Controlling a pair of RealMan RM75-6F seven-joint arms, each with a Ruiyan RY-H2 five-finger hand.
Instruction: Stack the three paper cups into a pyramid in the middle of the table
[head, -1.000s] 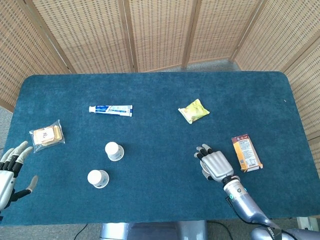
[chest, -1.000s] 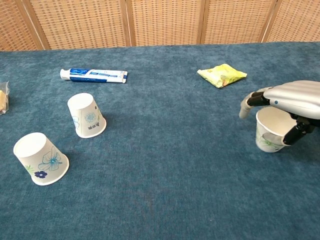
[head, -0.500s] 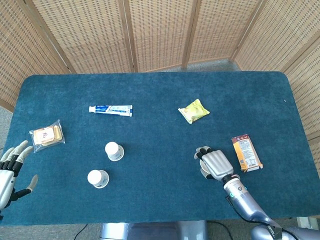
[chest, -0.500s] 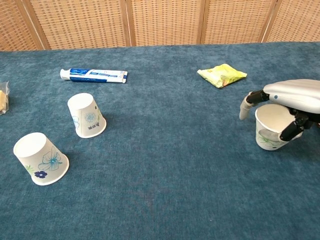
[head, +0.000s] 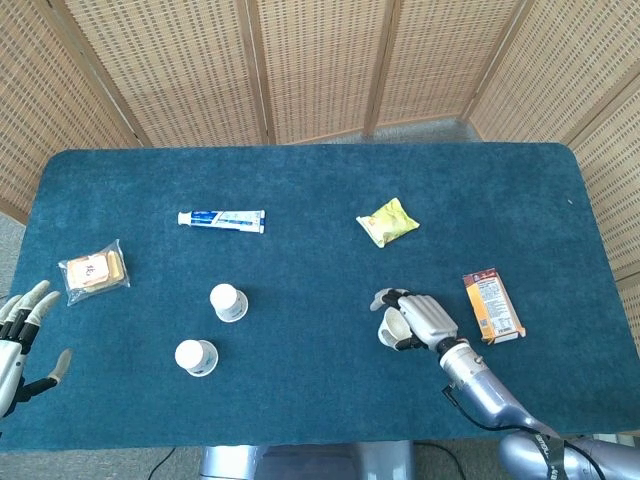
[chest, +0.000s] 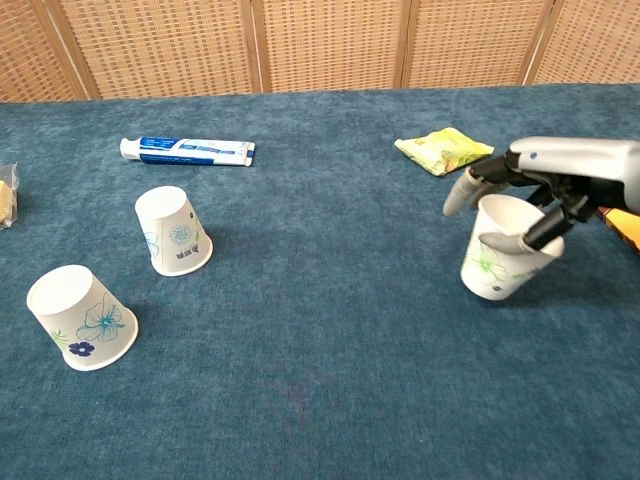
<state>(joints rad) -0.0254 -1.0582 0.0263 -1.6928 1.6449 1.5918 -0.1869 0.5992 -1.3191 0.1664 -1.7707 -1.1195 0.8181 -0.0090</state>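
From the head view, the right hand (head: 415, 320) is gripping a paper cup (head: 392, 327) at its rim, fingers around the outside, well right of the toothpaste tube (head: 221, 219) and nearer the robot. The two other cups are standing upside down below the tube: one cup (head: 228, 302) just under it, the second cup (head: 196, 357) nearer the front edge. The left hand (head: 22, 345) is hovering at the table's (head: 320, 180) left edge, fingers spread and holding nothing, below a bagged snack (head: 93, 270). A yellow packet (head: 387, 221) is lying right of the tube, and an orange packet (head: 492, 306) further right still.

From the chest view, the held cup (chest: 498, 260) is hanging tilted, mouth up, with its base seemingly just clear of the cloth; the right hand (chest: 530, 190) is holding the cup near the rim between thumb and fingers, all outside it. The inverted cups (chest: 173, 231) and (chest: 81, 317) are sitting below the toothpaste (chest: 187, 151).

The risk I see: a grip near the rim may be crushing the paper wall or letting the cup slip while it travels. The cup is also mouth up, so it probably needs turning over before it matches the others; a clumsy flip could drop it.

The cups are showing blue floral prints. The writing on the tube and packets is too small to read.
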